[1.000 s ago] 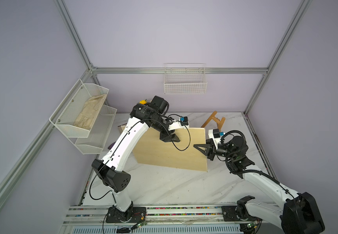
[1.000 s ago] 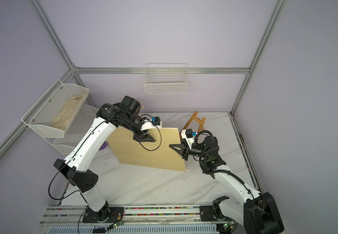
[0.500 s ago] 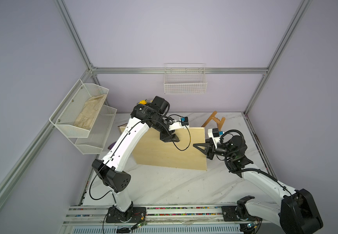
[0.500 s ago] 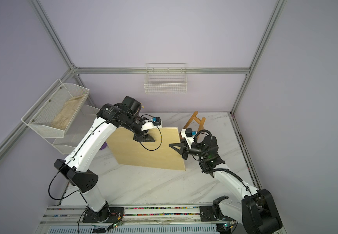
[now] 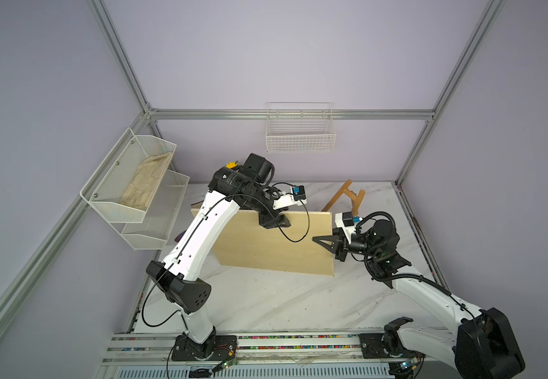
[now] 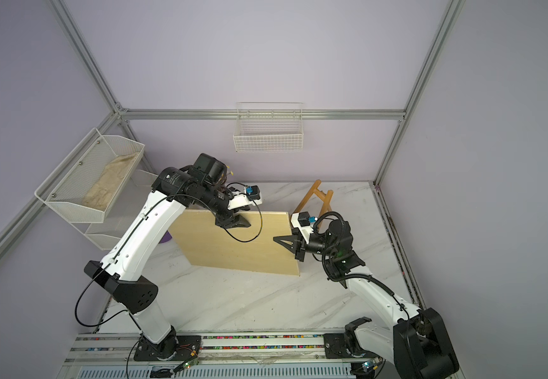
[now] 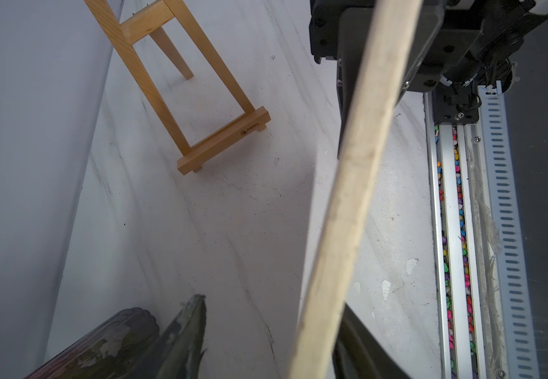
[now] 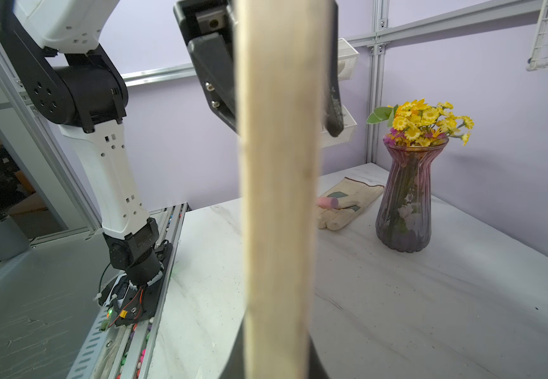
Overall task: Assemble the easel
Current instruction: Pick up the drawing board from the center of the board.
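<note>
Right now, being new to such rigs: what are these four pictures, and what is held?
Two white robot arms work at a marble table. Both top views look down from overhead; the other two come from a camera on each wrist. The right gripper is clamped on the side edge of a large plywood board. The left gripper straddles its top edge, with a gap beside one finger. Beyond the board stands the wooden easel, untouched. The right wrist view also shows a vase of flowers and a glove lying on the table.
</note>
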Controlling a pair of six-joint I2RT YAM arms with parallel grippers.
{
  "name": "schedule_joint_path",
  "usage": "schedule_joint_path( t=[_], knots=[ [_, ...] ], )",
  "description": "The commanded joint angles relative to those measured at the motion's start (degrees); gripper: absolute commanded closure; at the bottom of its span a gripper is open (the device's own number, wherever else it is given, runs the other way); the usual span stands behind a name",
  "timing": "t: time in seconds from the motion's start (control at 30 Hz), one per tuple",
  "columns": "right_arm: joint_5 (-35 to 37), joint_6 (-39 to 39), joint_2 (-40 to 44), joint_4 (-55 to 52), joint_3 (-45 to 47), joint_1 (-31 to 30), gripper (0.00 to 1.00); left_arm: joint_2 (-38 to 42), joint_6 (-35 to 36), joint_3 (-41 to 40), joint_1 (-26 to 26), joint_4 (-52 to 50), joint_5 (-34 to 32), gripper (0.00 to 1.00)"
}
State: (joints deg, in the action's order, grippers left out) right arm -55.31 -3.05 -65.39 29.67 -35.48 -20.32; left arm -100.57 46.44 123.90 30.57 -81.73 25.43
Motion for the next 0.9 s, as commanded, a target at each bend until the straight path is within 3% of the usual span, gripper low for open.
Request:
schedule_joint_path(
  t=[0.0,0.07,0.57,0.67,0.77,0.87],
  knots=[
    [-0.2,4.5,1.0,-0.1,-1.5,-0.2,1.0,2.2,-0.3,3.0,0.4,-1.3,0.6,0.48],
    [-0.4,4.6,0.9,-0.1,-1.8,-0.2,1.0,1.8,-0.2,3.2,0.5,-1.6,1.5,0.59],
    [-1.4,4.7,1.7,-1.8,-3.1,-0.2,1.0,-2.5,-0.1,3.9,1.9,-4.6,3.1,0.78],
    [-1.5,4.3,2.4,-2.2,-2.9,-0.2,1.0,-2.8,0.0,4.0,2.0,-4.7,2.5,0.96],
    [-1.4,3.2,3.2,-1.7,-2.3,-0.2,0.99,-2.8,-0.1,4.2,2.4,-3.9,1.9,1.0],
    [-1.5,1.3,3.9,-0.8,-1.6,-0.2,0.92,-2.2,-0.7,3.4,3.0,-1.9,0.9,1.0]
  ],
)
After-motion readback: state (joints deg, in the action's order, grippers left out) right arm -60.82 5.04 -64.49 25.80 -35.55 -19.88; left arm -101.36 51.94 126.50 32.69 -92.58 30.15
